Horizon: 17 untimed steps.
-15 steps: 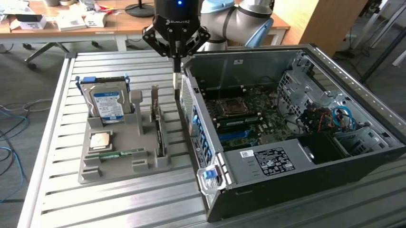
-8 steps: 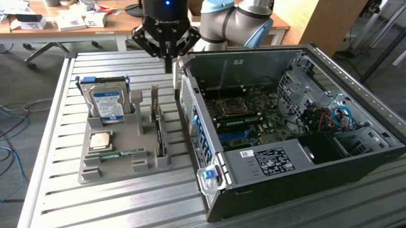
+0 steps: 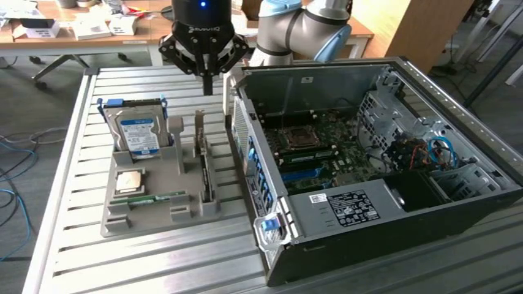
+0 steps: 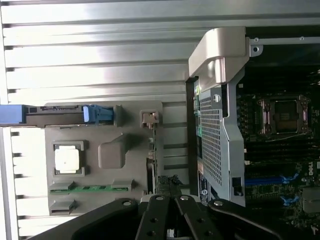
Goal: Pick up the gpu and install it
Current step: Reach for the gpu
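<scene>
Your tool (image 3: 207,86), fingers together and empty, hangs above one grey tray (image 3: 155,222) on the worktop (image 3: 98,257).
The tray holds one gpu (image 3: 203,166) standing on edge, one hard drive (image 3: 139,131), one square chip (image 3: 131,182) and one memory stick (image 3: 151,198).

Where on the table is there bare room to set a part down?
Bare table slats: in front of the tray, nearest the exterior camera, and the strip at the exterior view's left of it. Crowded: the narrow gap between tray and computer case, beside the gpu.

I count one hard drive (image 3: 137,131), one graphics card (image 3: 205,174), one processor chip (image 3: 131,182) and one memory stick (image 3: 151,198) on a single grey tray (image 3: 147,223), beside one open computer case (image 3: 351,242).
</scene>
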Available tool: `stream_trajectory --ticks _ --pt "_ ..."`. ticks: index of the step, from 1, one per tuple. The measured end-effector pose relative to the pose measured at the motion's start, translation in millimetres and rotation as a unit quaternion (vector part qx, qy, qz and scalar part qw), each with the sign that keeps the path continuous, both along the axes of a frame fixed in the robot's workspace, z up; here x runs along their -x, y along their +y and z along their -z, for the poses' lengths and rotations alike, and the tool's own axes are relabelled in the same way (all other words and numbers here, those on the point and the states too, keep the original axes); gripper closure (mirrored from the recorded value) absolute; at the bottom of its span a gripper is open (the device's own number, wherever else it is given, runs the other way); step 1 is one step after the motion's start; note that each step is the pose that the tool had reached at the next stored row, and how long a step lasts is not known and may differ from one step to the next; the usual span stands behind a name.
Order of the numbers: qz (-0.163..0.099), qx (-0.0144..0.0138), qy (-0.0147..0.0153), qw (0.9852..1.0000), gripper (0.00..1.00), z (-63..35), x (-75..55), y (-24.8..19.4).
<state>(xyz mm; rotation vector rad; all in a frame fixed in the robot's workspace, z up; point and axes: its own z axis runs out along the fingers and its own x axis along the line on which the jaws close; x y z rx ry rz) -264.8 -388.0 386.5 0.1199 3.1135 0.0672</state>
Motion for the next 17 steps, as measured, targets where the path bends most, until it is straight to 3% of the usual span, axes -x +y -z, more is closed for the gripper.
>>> stream_trajectory --ticks 9,17 --pt "0.000 0.0002 0.0000 1.0000 0.89 1.6 14.5 1.3" --pt "0.000 0.0003 0.0001 1.0000 0.89 1.6 15.0 0.9"
